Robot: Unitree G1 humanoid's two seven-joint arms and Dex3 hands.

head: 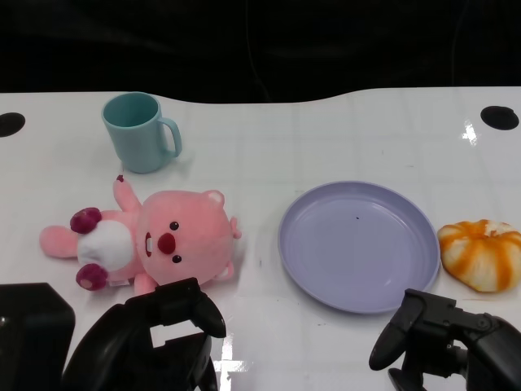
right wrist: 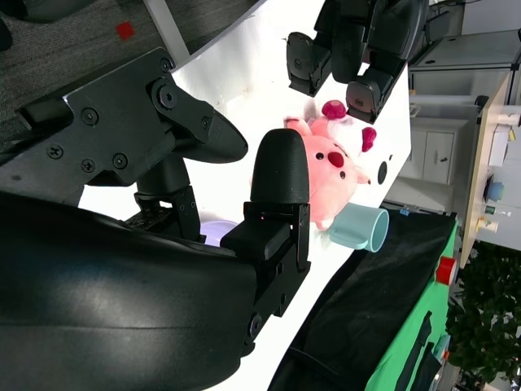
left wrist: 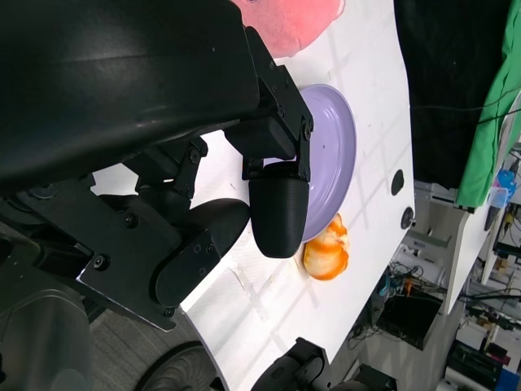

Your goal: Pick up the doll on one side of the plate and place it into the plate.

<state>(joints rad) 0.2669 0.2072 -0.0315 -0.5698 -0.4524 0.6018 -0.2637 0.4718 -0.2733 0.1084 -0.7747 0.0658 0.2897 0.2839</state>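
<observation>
A pink plush doll (head: 155,240) with a white belly and dark red paws lies on its back on the white table, left of the lilac plate (head: 358,244). The plate holds nothing. My left hand (head: 151,338) hovers at the table's near edge just in front of the doll, fingers nearly closed and holding nothing. My right hand (head: 444,338) hangs near the plate's front right rim, also holding nothing. The right wrist view shows the doll (right wrist: 326,175) beyond its own fingers (right wrist: 281,175), with my left hand (right wrist: 350,49) near it. The left wrist view shows the plate (left wrist: 330,159).
A teal mug (head: 138,130) stands behind the doll at the back left. An orange and white striped plush pumpkin (head: 482,254) lies right of the plate. Black fabric runs along the table's far edge.
</observation>
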